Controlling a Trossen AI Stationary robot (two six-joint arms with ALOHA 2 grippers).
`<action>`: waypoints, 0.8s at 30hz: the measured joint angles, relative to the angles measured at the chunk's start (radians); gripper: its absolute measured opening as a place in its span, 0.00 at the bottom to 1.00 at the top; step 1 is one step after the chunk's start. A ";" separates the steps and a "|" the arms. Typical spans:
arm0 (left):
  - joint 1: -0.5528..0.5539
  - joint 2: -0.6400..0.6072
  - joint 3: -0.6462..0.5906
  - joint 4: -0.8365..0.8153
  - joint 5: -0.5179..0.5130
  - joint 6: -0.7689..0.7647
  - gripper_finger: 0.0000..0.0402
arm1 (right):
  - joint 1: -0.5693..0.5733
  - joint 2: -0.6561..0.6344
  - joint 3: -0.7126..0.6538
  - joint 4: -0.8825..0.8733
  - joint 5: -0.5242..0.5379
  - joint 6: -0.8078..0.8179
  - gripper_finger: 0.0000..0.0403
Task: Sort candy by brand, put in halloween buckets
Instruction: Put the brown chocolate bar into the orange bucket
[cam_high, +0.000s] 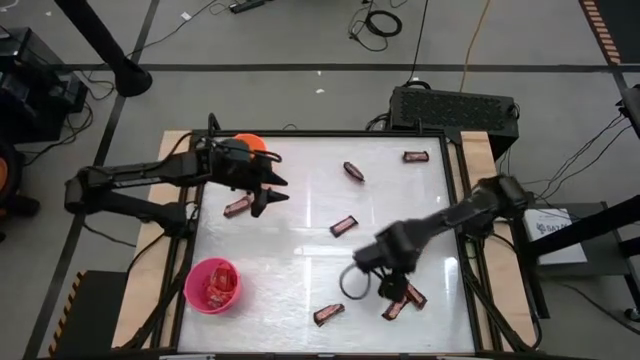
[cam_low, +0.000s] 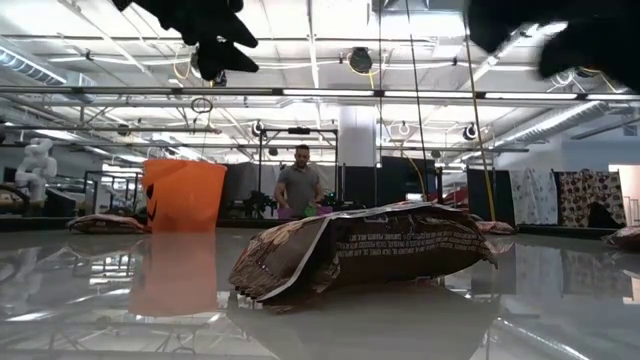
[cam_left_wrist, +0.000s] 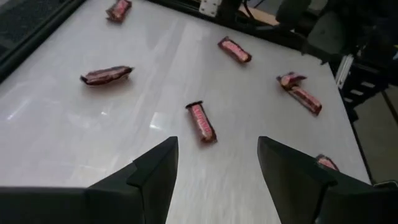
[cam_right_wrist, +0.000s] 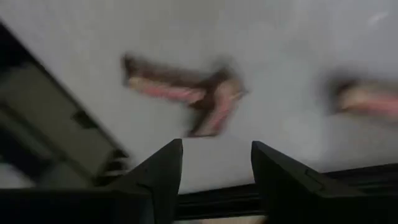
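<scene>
Candy (cam_high: 343, 226) lies scattered over the white worktop (cam_high: 300, 200), as we see from above; a pink bucket (cam_high: 212, 285) at seven o'clock holds red bars, and an orange bucket (cam_high: 248, 143) sits at eleven o'clock, partly hidden by the left arm. Only the low view gives us a person (cam_low: 298, 183) in the room behind, and one brown wrapper (cam_low: 365, 250) close up. Our left gripper (cam_high: 272, 190) hangs just beside the orange bucket with its jaws spread wide and empty; a bar (cam_left_wrist: 201, 121) lies beyond them. Our right gripper (cam_high: 392, 288) sits at five o'clock over two crossed bars (cam_right_wrist: 186, 93), jaws parted and gripping nothing we can see.
</scene>
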 joint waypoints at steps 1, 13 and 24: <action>0.000 0.008 0.000 0.009 0.001 -0.001 0.56 | 0.020 -0.025 -0.049 0.061 -0.014 0.078 0.45; 0.000 0.053 0.000 0.064 0.005 -0.069 0.56 | 0.126 -0.088 -0.392 0.480 0.055 0.483 0.45; 0.000 0.053 0.000 0.064 0.004 -0.098 0.56 | 0.123 -0.088 -0.481 0.480 0.105 0.512 0.45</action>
